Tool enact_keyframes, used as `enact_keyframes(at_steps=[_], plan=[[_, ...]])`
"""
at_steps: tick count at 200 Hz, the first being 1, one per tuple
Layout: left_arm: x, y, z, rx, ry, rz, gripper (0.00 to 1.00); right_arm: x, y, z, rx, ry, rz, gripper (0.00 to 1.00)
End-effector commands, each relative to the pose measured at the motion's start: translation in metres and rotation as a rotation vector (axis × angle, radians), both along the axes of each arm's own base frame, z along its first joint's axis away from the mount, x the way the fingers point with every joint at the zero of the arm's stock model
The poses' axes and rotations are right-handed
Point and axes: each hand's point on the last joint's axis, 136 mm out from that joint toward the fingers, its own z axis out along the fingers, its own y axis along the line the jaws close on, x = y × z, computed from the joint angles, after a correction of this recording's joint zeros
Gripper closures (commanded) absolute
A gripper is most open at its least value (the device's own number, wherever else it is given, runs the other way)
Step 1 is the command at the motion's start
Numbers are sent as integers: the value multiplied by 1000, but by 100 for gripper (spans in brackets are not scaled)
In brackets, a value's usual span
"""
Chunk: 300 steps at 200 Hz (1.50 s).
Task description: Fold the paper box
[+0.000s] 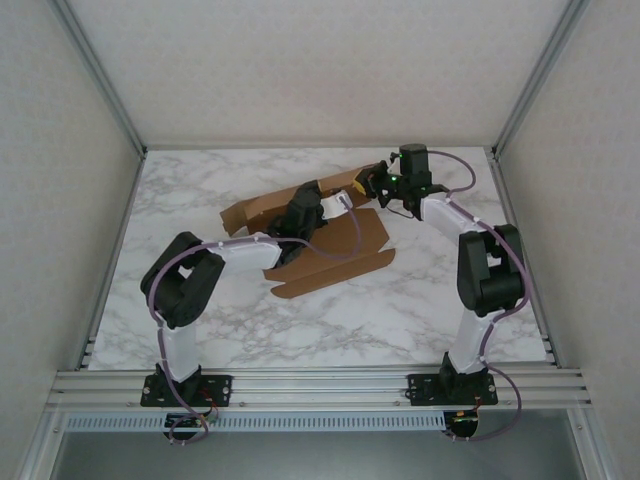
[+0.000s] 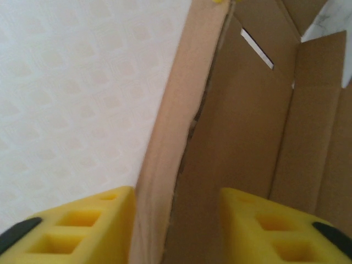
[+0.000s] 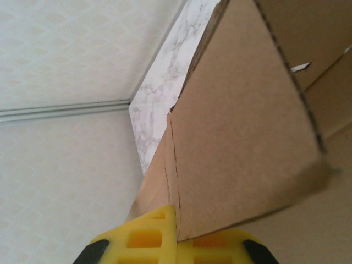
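Note:
The paper box (image 1: pixel 335 262) is a brown cardboard piece lying partly folded in the middle of the table, with its far wall raised. My left gripper (image 1: pixel 341 203) reaches over it from the left. In the left wrist view this gripper (image 2: pixel 177 212) is open astride an upright cardboard wall (image 2: pixel 165 143), whose edge lies against the left finger (image 2: pixel 104 220) with a gap to the right one. My right gripper (image 1: pixel 379 181) is at the box's far right corner. In the right wrist view it (image 3: pixel 179 235) is shut on a creased flap (image 3: pixel 242 126) of the box.
The marble table (image 1: pixel 400 320) has bare room in front of the box and on both sides. Pale enclosure walls (image 1: pixel 300 70) stand at the back and sides. An aluminium rail (image 1: pixel 320 385) carrying the arm bases runs along the near edge.

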Motion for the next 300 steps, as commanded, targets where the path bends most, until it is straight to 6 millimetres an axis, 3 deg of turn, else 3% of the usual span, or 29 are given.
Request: enact_keyframes(at_steps=[1,10,40,69,91,119,130,171,192,258,300], plan=[[-10,0,48,-171,37,25,51,10,-7,-16,-15,14,-59,100],[-18,-1,57,-237,81,27,39,12,-7,-16,-9,7,-67,100],[-43,1,105,-557,213,33,37,16,-9,-15,38,13,-123,100],[-51,33,148,-981,308,155,38,10,-6,-14,45,30,-178,100],[-48,68,156,-1385,438,269,44,4,-2,-15,37,55,-228,100],[-47,119,143,-1719,459,453,46,-4,2,-20,18,103,-300,100],[-46,127,136,-1819,492,476,47,-7,6,-20,24,114,-318,100],[-29,129,86,-2012,704,560,34,-16,27,-8,7,102,-340,100],[-28,132,62,-2121,785,588,33,-17,38,-9,16,103,-317,100],[-16,145,42,-2287,794,578,30,-18,44,-14,13,119,-319,100],[2,161,15,-2274,743,626,36,-15,46,-16,6,132,-312,100]])
